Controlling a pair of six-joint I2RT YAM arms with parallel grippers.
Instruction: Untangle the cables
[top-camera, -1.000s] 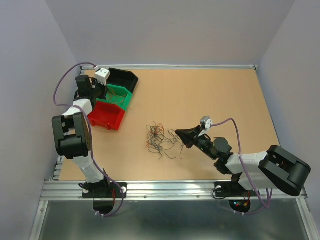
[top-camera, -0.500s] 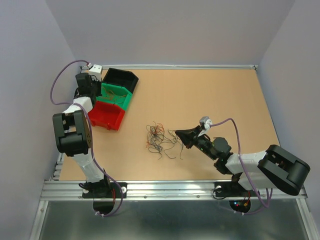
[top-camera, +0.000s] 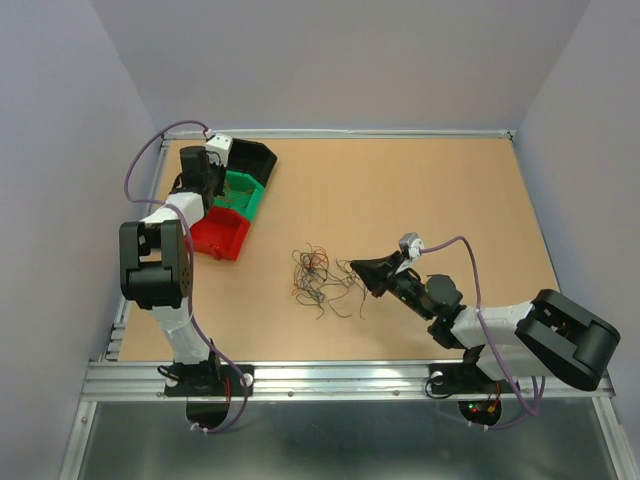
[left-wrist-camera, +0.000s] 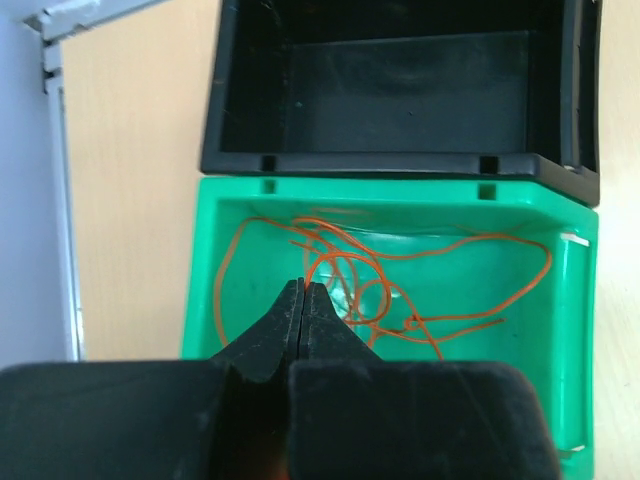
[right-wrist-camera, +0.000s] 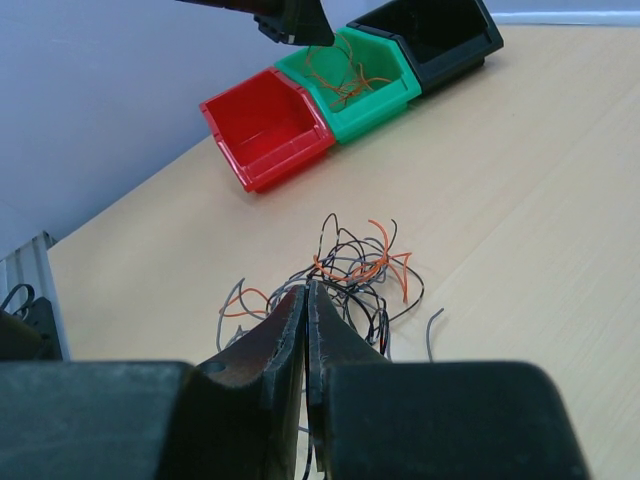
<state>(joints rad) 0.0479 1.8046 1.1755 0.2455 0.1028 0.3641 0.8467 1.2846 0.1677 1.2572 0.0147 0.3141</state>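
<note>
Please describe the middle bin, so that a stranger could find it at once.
Look at the table's far left corner, where three bins stand in a row. The green bin sits between the black bin and the red bin; it alone holds orange wires.

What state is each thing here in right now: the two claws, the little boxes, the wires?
Left gripper: shut.
Right gripper: shut.
Black bin: empty.
Green bin: holds loose orange cables.
Red bin: empty.
Cable tangle: knotted together.
</note>
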